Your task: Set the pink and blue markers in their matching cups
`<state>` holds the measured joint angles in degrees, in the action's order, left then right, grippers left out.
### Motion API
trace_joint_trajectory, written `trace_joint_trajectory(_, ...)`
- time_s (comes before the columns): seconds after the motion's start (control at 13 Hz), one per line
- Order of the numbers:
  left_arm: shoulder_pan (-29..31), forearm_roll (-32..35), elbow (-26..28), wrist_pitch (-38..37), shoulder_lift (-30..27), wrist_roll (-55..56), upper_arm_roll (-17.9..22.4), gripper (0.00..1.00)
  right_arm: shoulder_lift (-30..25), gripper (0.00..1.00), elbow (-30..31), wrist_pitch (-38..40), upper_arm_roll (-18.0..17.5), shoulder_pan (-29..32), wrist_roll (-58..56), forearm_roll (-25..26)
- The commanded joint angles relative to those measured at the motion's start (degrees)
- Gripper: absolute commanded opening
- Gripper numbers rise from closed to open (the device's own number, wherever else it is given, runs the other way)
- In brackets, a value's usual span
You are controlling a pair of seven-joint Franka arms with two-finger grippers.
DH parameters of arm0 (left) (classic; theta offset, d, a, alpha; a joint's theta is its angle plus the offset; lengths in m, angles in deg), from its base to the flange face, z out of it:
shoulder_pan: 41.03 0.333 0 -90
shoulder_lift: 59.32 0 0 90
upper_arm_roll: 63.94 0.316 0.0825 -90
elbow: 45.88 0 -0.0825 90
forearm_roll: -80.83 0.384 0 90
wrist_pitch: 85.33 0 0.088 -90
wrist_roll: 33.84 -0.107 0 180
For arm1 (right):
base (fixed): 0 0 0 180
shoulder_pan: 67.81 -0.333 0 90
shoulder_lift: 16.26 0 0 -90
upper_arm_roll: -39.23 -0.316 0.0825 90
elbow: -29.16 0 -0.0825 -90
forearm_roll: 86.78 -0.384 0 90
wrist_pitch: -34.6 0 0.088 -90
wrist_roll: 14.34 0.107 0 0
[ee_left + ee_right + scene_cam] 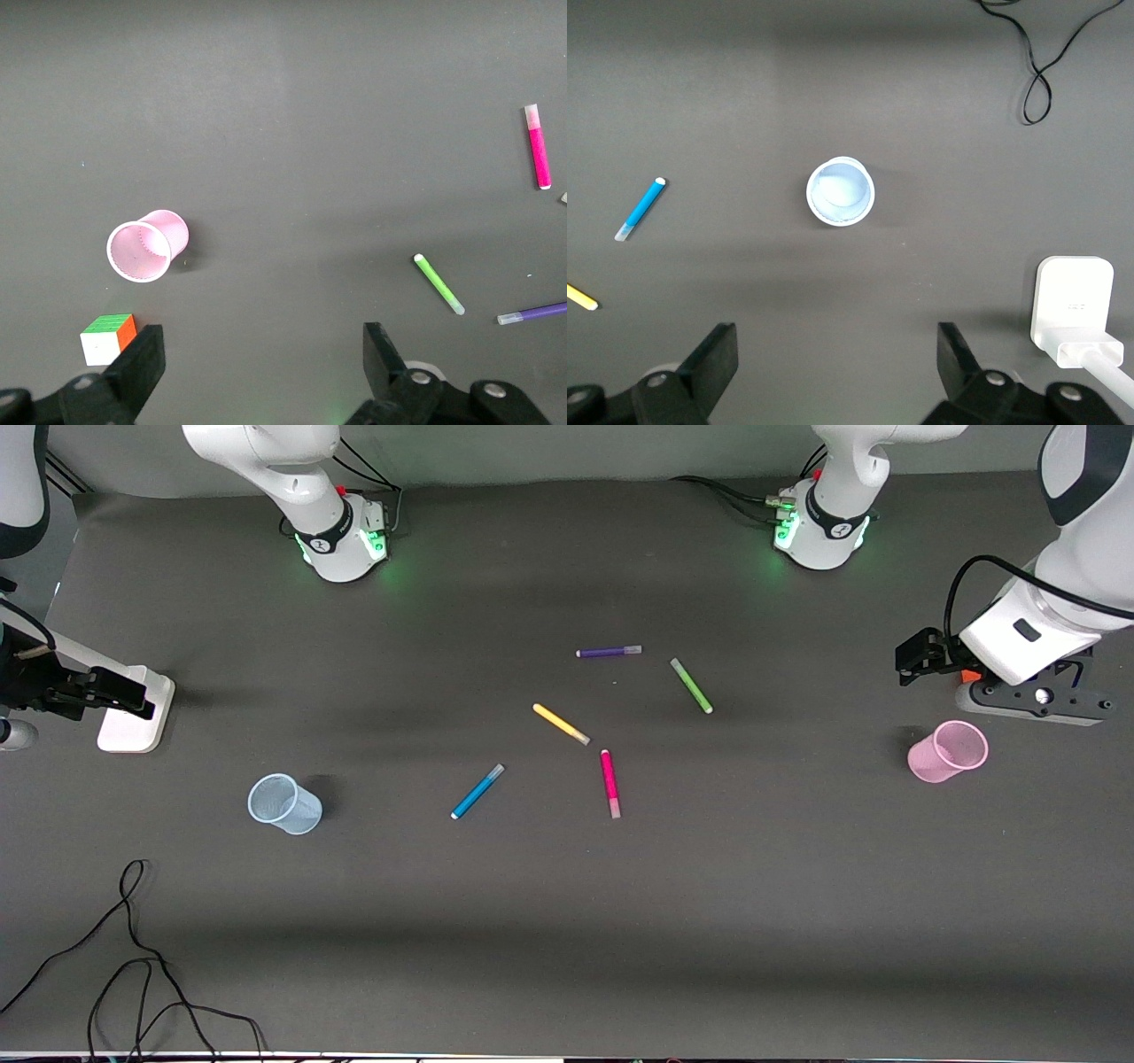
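The pink marker (609, 783) and the blue marker (477, 792) lie flat near the table's middle. The pale blue cup (283, 803) stands toward the right arm's end, and the pink cup (948, 752) toward the left arm's end. My left gripper (262, 341) is open and empty, high over the table near the pink cup (146, 249); the pink marker (538, 147) shows far off in its view. My right gripper (836, 341) is open and empty, high over the table near the blue cup (840, 191); the blue marker (640, 208) lies off to one side.
Purple (609, 652), green (691, 685) and yellow (561, 724) markers lie farther from the front camera than the pink and blue ones. A colour cube (108, 337) sits by the pink cup. A white stand's foot (133, 713) and a black cable (133, 957) lie at the right arm's end.
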<state>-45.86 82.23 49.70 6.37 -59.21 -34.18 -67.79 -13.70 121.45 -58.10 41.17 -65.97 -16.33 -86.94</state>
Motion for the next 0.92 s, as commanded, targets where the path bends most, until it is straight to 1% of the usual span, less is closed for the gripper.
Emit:
trace_joint_trajectory(0.0, 0.3, 0.6, -1.0, -1.6, 0.3, -0.8, -0.2, 0.99, -0.6, 1.0, 1.1, -0.6, -0.1, -2.4, 0.5, -0.5)
trace_joint_trajectory(0.31, 0.3, 0.5, -1.0, -1.7, 0.3, -0.8, -0.2, 0.99, 0.0, 1.0, 1.1, -1.0, -0.2, -8.4, 12.2, -0.5)
trace_joint_trajectory(0.69, 0.0, -0.4, -0.9, -2.3, 0.3, 0.4, -0.3, 0.99, 1.0, 1.0, 1.2, -3.4, -0.3, -17.2, 28.8, -0.6)
trace_joint_trajectory(0.85, -0.5, -0.5, -0.9, -1.9, 0.6, 0.5, -0.4, 0.99, 1.8, 1.0, 1.0, -4.4, -0.3, -20.7, 37.5, -0.7)
